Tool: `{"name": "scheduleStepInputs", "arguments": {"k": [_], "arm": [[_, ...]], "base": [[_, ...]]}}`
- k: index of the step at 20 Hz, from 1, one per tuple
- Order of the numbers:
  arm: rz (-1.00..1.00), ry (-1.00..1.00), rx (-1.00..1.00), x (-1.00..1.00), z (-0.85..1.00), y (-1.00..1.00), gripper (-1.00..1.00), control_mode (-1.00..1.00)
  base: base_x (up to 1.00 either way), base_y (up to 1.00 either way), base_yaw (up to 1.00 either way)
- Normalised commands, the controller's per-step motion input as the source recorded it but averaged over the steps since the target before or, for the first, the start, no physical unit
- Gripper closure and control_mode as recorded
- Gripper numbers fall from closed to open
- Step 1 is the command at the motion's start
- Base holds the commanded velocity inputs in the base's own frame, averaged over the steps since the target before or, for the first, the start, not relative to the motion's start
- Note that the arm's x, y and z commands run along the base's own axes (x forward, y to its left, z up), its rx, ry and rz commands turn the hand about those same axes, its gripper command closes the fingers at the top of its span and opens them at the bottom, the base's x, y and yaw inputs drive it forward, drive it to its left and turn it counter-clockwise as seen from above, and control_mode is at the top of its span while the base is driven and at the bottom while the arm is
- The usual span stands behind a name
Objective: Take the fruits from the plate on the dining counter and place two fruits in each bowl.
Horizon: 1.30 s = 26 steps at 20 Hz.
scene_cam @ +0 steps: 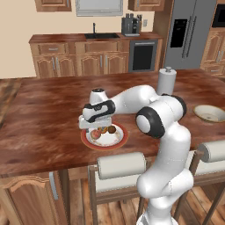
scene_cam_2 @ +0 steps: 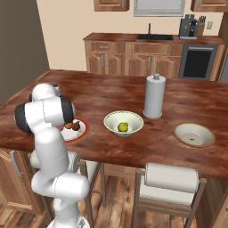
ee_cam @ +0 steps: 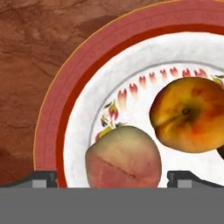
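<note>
The pincer [ee_cam: 112,177] hangs low over the plate [scene_cam: 90,141], its jaws spread wide with one dark tip on each side of the pinkish red fruit [ee_cam: 123,157], gripping nothing. In the hand view that fruit sits at 9 o'clock on the plate's white middle, and the orange fruit [ee_cam: 189,114] lies just beside it toward 2 o'clock, the two close but with a thin strip of white between them. In the left base view the plate rests on the dark wood tabletop [scene_cam: 48,110] near its front edge, and the dark brown fruit [scene_cam: 112,129] sits at the plate's 2 o'clock, beside the orange one. In the right base view the deep cream bowl [scene_cam_2: 133,119] stands on the tabletop at 3 o'clock from the plate and holds the yellow-green fruit [scene_cam_2: 123,127]. The shallower tan-rimmed bowl [scene_cam_2: 205,134] lies farther along at 3 o'clock, and an upright paper towel roll [scene_cam_2: 154,96] stands behind, between the two bowls.
</note>
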Motion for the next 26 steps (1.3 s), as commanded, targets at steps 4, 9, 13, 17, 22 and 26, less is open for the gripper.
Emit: {"name": "scheduleStepInputs", "arguments": {"k": [4, 9, 13, 17, 22, 26], "arm": [[-0.02, 0.14, 0.00, 0.13, -0.24, 0.00, -1.00, -1.00], [0.00, 0.08, 0.01, -0.27, -0.05, 0.00, -1.00, -1.00], [0.00, 0.00, 0.02, -0.16, 0.07, 0.00, -1.00, -1.00], [0.00, 0.00, 0.02, -0.25, 0.00, -0.07, -1.00, -1.00], [-0.01, -0.03, 0.00, -0.03, -0.02, -0.13, -1.00, -1.00], [-0.05, -0.01, 0.00, 0.00, -0.05, -0.08, -1.00, -1.00]], "base": [[0.00, 0.00, 0.00], [0.00, 0.00, 0.00], [0.00, 0.00, 0.00], [0.00, 0.00, 0.00], [0.00, 0.00, 0.00], [0.00, 0.00, 0.00]]}}
